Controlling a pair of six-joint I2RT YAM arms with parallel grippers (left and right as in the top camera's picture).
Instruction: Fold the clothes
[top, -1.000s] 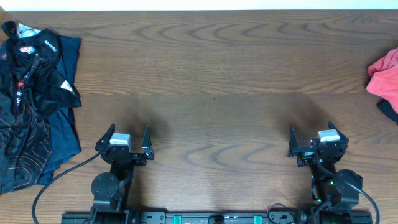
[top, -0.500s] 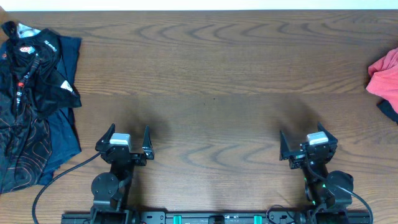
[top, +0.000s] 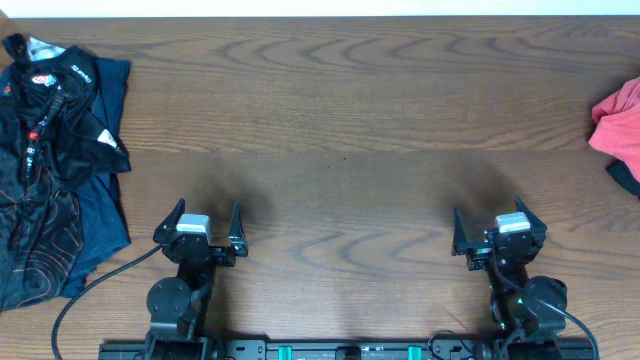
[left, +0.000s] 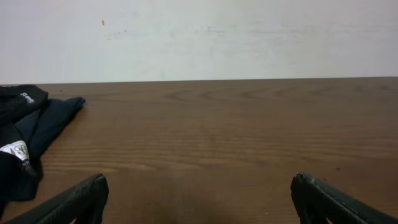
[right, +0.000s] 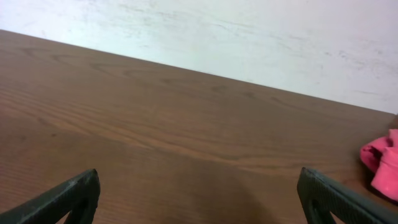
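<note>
Left gripper (top: 208, 206) and right gripper (top: 490, 208) both gape wide, nothing in them. The shirt (top: 620, 125) lies crumpled ahead and well off to the right gripper's right, partly out of frame. Looks soft, light and floppy, so probably best pinched at a hem or shoulder edge.

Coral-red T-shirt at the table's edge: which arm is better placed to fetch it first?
Right, probably. The T-shirt lies bunched at the right edge of the table, on the side of the right end effector, which is open and empty. The left end effector, also open, sits nearer the dark clothes.
</note>
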